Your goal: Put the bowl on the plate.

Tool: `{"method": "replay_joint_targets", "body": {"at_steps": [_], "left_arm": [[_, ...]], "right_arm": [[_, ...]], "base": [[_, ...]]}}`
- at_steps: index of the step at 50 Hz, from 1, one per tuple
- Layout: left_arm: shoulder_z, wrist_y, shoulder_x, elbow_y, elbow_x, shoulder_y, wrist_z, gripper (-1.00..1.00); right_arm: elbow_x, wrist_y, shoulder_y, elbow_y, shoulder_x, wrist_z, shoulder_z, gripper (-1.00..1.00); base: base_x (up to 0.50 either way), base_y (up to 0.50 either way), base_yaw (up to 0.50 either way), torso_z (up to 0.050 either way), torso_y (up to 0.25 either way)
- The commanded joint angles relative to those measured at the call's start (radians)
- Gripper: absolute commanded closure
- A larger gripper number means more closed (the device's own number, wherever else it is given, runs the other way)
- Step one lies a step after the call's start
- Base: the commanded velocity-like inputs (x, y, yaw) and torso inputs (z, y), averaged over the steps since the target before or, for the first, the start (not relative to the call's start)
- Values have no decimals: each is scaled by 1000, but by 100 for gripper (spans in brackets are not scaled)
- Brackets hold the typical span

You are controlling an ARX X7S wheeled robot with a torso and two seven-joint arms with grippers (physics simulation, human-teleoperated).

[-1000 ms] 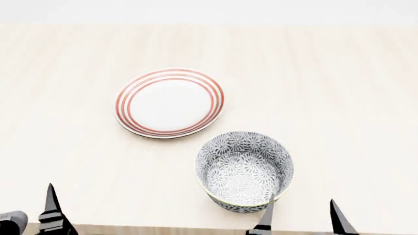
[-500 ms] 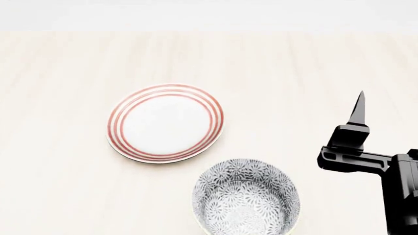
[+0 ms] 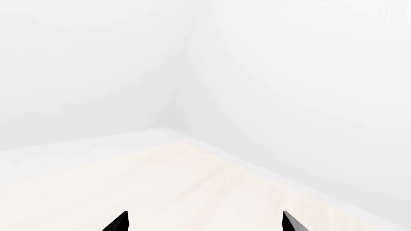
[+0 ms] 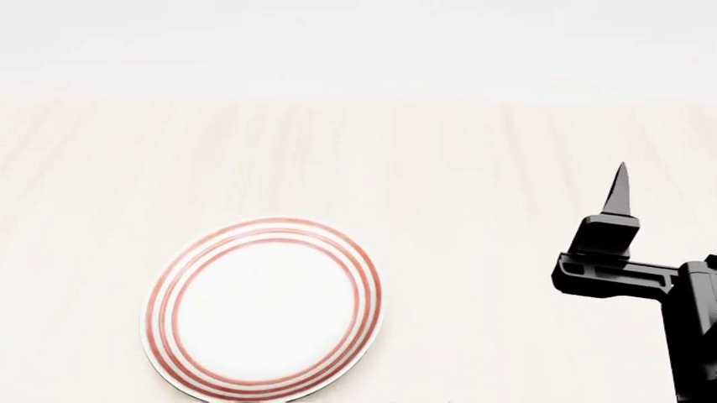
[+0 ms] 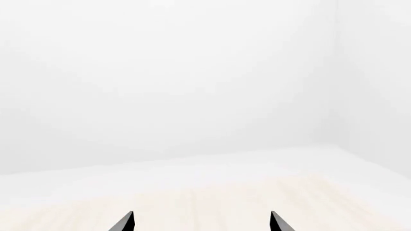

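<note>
Fingertips of both grippers, left (image 3: 204, 222) and right (image 5: 201, 221), stand spread and empty. Since half a second ago the head view has tilted up: the plate (image 4: 264, 307) now sits lower left, and the bowl has dropped out of frame, so it must be found again. No writing shows.

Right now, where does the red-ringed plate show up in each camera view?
Head view: the plate lies at lower left on the table, its near edge cut by the frame.
Left wrist view: not in it; only the open tool tips, table and walls.
Right wrist view: not in it; only the open tool tips over pale wood.
Shared landmark: the light wooden table top, seen in all three.
</note>
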Motion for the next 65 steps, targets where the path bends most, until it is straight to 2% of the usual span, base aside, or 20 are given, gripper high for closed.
{"method": "replay_joint_targets", "body": {"at_steps": [1, 15, 29, 54, 65], "left_arm": [[1, 5, -13, 7, -18, 8, -11, -100], [3, 10, -26, 7, -31, 11, -25, -100], [4, 15, -35, 2, -44, 9, -40, -100], [6, 24, -51, 7, -62, 18, -60, -100], [-1, 25, -57, 18, -78, 21, -70, -100]], "right_arm": [[25, 93, -45, -38, 48, -12, -22, -100], [200, 359, -91, -141, 53, -49, 67, -100], [343, 519, -79, -167, 41, -89, 134, -100], [438, 587, -129, -178, 136, -108, 21, -100], [588, 609, -118, -145, 192, 2, 25, -100]], "base": [[0, 0, 0, 0, 16], [0, 0, 0, 0, 0], [0, 0, 0, 0, 0], [0, 0, 0, 0, 0], [0, 0, 0, 0, 0]]}}
